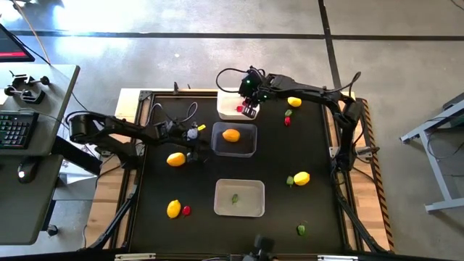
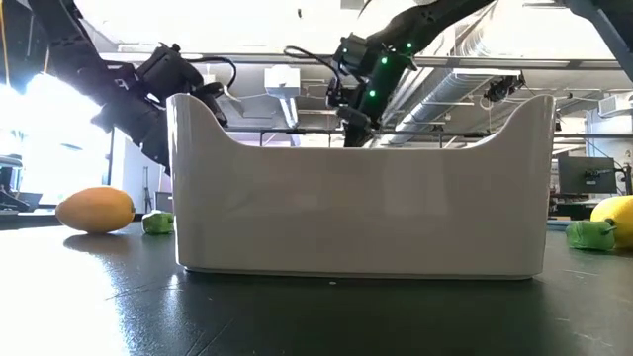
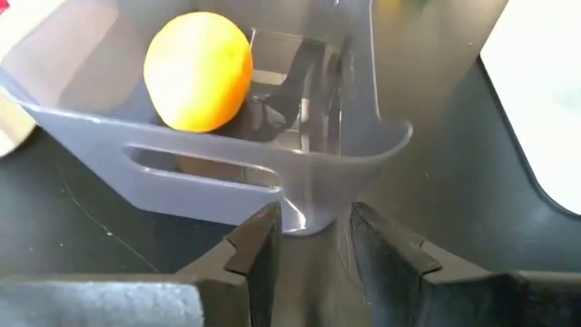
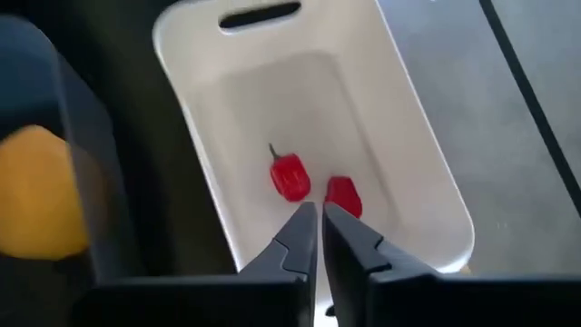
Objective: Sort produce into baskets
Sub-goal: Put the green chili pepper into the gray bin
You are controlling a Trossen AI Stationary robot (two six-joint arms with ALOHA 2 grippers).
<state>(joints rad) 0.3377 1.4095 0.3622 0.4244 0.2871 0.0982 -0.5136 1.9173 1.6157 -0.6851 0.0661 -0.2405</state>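
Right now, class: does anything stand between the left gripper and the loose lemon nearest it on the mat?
A green pepper does. The loose lemon lies on bare mat just beside the left gripper. That gripper, though, points away from it, at the end wall of the clear basket.

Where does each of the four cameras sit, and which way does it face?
High: overhead, straight down on the black table; both arms show.
Low: table height, facing the grey basket; both arms behind.
Left wrist: behind the left gripper, open at the clear basket holding a lemon.
Right wrist: above the white basket with two red pieces; right gripper shut.
Shared: both wrist views show that lemon.
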